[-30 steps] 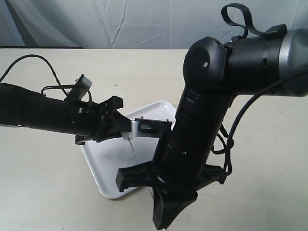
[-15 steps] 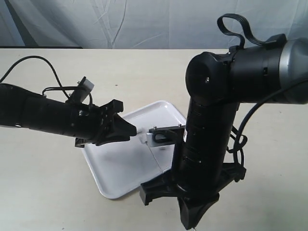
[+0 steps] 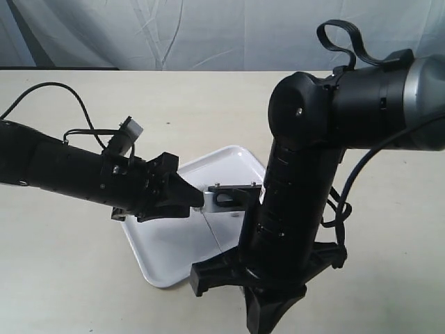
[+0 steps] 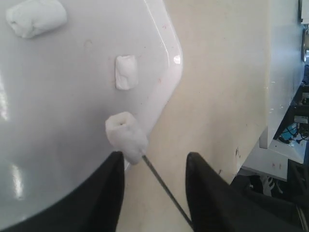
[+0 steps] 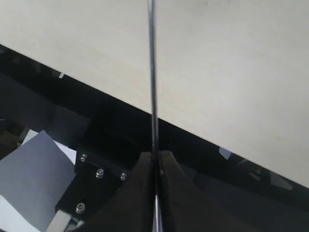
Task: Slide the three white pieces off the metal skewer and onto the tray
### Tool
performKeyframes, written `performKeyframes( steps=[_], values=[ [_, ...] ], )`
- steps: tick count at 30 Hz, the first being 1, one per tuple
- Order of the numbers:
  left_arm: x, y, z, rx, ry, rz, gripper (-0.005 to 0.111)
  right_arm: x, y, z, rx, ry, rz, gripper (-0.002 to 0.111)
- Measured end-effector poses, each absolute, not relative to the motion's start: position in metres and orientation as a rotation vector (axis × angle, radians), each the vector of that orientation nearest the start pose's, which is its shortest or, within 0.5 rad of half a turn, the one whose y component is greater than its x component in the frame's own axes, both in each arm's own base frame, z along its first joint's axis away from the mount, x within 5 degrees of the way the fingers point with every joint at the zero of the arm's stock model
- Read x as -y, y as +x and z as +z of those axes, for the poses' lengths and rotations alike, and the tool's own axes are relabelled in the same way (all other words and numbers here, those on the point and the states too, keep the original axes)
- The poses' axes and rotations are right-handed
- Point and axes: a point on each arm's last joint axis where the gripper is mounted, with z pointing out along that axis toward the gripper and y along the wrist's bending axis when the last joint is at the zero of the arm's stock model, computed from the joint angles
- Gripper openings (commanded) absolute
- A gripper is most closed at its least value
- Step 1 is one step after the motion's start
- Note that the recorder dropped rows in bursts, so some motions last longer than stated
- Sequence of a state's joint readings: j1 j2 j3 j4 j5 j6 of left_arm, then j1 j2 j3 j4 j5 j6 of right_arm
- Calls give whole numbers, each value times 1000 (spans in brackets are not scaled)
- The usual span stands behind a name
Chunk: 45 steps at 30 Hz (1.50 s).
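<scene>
In the left wrist view two white pieces (image 4: 36, 17) (image 4: 125, 72) lie loose on the tray (image 4: 58, 121). The third piece (image 4: 126, 137) sits on the tip of the metal skewer (image 4: 164, 186), over the tray's rim and close to one finger (image 4: 108, 193). My left gripper (image 4: 153, 157) stands open astride the skewer, which runs between its fingers. My right gripper (image 5: 154, 157) is shut on the skewer (image 5: 152, 72). In the exterior view the left gripper (image 3: 195, 202) hovers over the tray (image 3: 167, 250), and the skewer (image 3: 212, 233) slants toward the right arm.
The bulky right arm (image 3: 299, 195) stands upright in front of the tray's right side and hides it. The left arm (image 3: 62, 170) lies low from the left. Beige tabletop (image 3: 62, 278) surrounds the tray, and a grey backdrop (image 3: 208, 35) hangs behind.
My left gripper has moved a little over the tray. The right arm swung right, then eased back left, carrying the skewer with it.
</scene>
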<state>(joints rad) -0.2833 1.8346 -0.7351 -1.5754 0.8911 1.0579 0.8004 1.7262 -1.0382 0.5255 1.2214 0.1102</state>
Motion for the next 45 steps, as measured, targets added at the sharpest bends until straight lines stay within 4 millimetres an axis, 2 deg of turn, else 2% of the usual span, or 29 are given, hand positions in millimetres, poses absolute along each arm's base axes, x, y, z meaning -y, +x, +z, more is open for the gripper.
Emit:
performKeyframes(
  steps=[8, 17, 30, 33, 38, 42, 45],
  values=[
    [148, 263, 134, -2644, 32, -1403, 37, -241, 164, 198, -3424, -785, 740, -1],
    [148, 265, 135, -2632, -7, -1402, 11, -242, 162, 204, -3404, -781, 800, -1],
    [149, 271, 137, -2604, -68, -1390, 11, -237, 160, 220, -3350, -669, 803, -1],
    [151, 275, 140, -2591, -58, -1372, 11, -232, 150, 220, -3360, -673, 781, -1],
    [143, 288, 141, -2564, -110, -1285, 11, -221, 122, 211, -3455, -755, 711, -1],
    [139, 290, 141, -2564, -112, -1269, 11, -215, 119, 212, -3451, -775, 680, -1],
    [138, 289, 141, -2576, -73, -1269, 18, -211, 120, 213, -3425, -805, 603, -1]
  ],
)
